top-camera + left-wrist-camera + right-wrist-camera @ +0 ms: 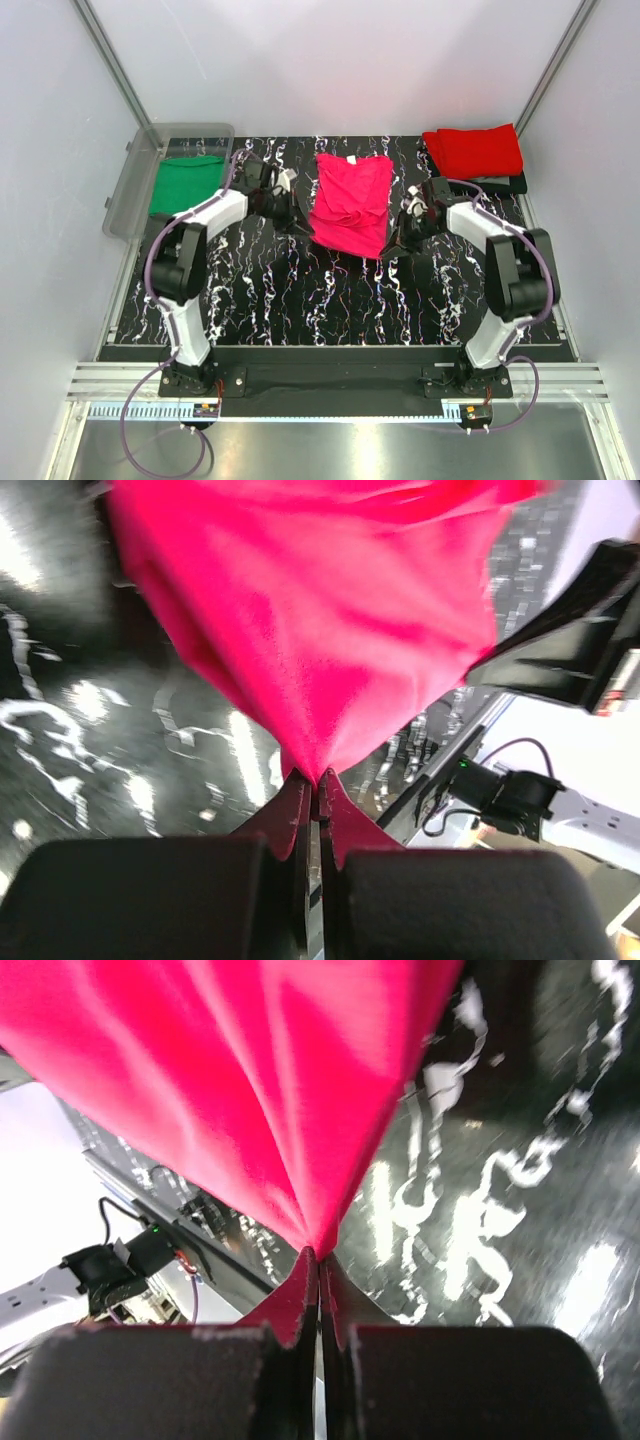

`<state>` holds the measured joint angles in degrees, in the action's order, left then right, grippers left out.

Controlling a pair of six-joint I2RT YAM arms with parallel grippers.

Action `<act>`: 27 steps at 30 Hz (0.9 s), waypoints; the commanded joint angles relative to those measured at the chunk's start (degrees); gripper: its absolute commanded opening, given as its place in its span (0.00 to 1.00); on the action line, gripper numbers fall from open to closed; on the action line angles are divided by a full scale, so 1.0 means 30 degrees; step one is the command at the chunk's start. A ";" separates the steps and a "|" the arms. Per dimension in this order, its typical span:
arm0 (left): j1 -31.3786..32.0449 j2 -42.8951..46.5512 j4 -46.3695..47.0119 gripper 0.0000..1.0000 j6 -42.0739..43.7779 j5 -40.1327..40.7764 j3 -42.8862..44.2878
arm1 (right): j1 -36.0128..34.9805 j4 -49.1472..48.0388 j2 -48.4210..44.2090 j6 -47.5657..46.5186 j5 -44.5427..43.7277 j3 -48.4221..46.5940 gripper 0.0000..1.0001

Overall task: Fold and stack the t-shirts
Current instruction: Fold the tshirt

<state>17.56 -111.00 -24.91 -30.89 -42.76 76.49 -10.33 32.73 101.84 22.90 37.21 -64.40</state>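
You are gripping the pink t-shirt (350, 200) at its near edge, left claw (313, 785) clenched on one corner, right claw (318, 1260) on the other. It is lying on the bench (260, 300), stretching straight away from you toward its neck (350, 158).

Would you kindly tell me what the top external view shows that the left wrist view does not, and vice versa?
Only top external: the green t-shirt and clear bin at far left, and the folded red t-shirt at far right. Only left wrist: the left end effector seen close, its jaws shut on a pinch of cloth. Both: the magenta-pink t-shirt and the black marbled table.
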 commanded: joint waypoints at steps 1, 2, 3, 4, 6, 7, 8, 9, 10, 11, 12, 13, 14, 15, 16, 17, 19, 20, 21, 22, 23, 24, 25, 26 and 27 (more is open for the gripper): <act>0.0123 0.2571 0.0070 0.00 0.0542 -0.0247 0.0345 | 0.0307 0.0134 -0.2215 0.0161 0.0633 0.0751 0.00; 0.0152 0.2866 -0.0046 0.00 0.0600 -0.0190 0.0228 | 0.0453 0.0280 -0.2886 0.0103 0.0662 0.0928 0.00; 0.0239 0.3159 -0.0077 0.00 0.0601 -0.0218 -0.0034 | 0.0570 0.0397 -0.3212 0.0103 0.0663 0.1075 0.00; 0.0269 0.3684 -0.0077 0.00 0.0630 -0.0218 -0.0153 | 0.0658 0.0485 -0.3534 0.0045 0.0663 0.1367 0.00; 0.0473 0.4214 -0.0194 0.00 0.0689 -0.0218 -0.0591 | 0.1037 0.0864 -0.4443 0.0044 0.0721 0.1603 0.00; 0.0532 0.4623 -0.0194 0.00 0.0689 -0.0189 -0.0739 | 0.1156 0.0954 -0.4707 0.0015 0.0808 0.1836 0.00; 0.0591 0.4801 -0.0223 0.00 0.0689 -0.0218 -0.0885 | 0.1273 0.1100 -0.5260 0.0015 0.0809 0.1925 0.00; 0.0707 0.4977 -0.0252 0.00 0.0747 -0.0189 -0.1206 | 0.1507 0.1333 -0.5498 -0.0014 0.0809 0.1984 0.00; 0.0737 0.5298 -0.0224 0.00 0.0747 -0.0131 -0.1354 | 0.1567 0.1423 -0.5732 0.0014 0.0867 0.2072 0.00; 0.0796 0.5388 -0.0252 0.00 0.0834 -0.0072 -0.1617 | 0.1596 0.1598 -0.6141 0.0073 0.0897 0.2102 0.00; 0.0854 0.5505 -0.0253 0.00 0.0864 -0.0043 -0.1706 | 0.1655 0.1658 -0.6377 0.0073 0.0984 0.2102 0.00; 0.0884 0.5680 -0.0253 0.00 0.0894 0.0015 -0.1794 | 0.1713 0.1658 -0.6553 0.0131 0.1101 0.2131 0.00; 0.0913 0.5798 -0.0253 0.00 0.0923 0.0103 -0.1940 | 0.1743 0.1745 -0.6932 0.0161 0.1102 0.2131 0.00; 0.0943 0.5828 -0.0253 0.00 0.0923 0.0162 -0.1970 | 0.1772 0.1746 -0.7110 0.0248 0.1131 0.2131 0.00; 0.0972 0.5973 -0.0224 0.00 0.0894 0.0134 -0.2029 | 0.1860 0.1717 -0.7257 0.0336 0.1276 0.2073 0.00; 0.0972 0.6004 -0.0281 0.00 0.0923 0.0220 -0.2116 | 0.1860 0.1688 -0.7432 0.0366 0.1336 0.2073 0.00; 0.1001 0.6092 -0.0369 0.00 0.0982 0.0250 -0.2263 | 0.1919 0.1658 -0.7551 0.0513 0.1395 0.2014 0.00; 0.1001 0.6121 -0.0370 0.00 0.1011 0.0337 -0.2380 | 0.1948 0.1513 -0.7609 0.0571 0.1482 0.1985 0.00; 0.1001 0.6150 -0.0370 0.00 0.1011 0.0396 -0.2410 | 0.1948 0.1425 -0.7581 0.0658 0.1483 0.1956 0.00; 0.1001 0.6151 -0.0283 0.00 0.0982 0.0426 -0.2439 | 0.1948 0.1337 -0.7551 0.0746 0.1570 0.1926 0.00; 0.1001 0.6122 -0.0253 0.00 0.0982 0.0484 -0.2410 | 0.2006 0.1075 -0.7406 0.0776 0.1571 0.1897 0.00; 0.1001 0.6034 -0.0224 0.00 0.1011 0.0572 -0.2323 | 0.2065 0.0985 -0.7288 0.0834 0.1600 0.1810 0.00; 0.1001 0.5946 -0.0107 0.00 0.1098 0.0602 -0.2206 | 0.2124 0.0839 -0.7171 0.0835 0.1600 0.1635 0.00; 0.1001 0.5829 -0.0077 0.00 0.1157 0.0689 -0.1828 | 0.2182 0.0461 -0.6909 0.0777 0.1600 0.1546 0.00; 0.1001 0.5422 -0.0077 0.00 0.1216 0.0719 -0.1563 | 0.2241 0.0283 -0.6761 0.0747 0.1542 0.1400 0.00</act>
<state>20.69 -95.61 -27.09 -28.69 -41.85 69.60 -4.69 36.42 80.79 24.49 40.71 -58.08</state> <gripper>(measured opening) 0.023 0.011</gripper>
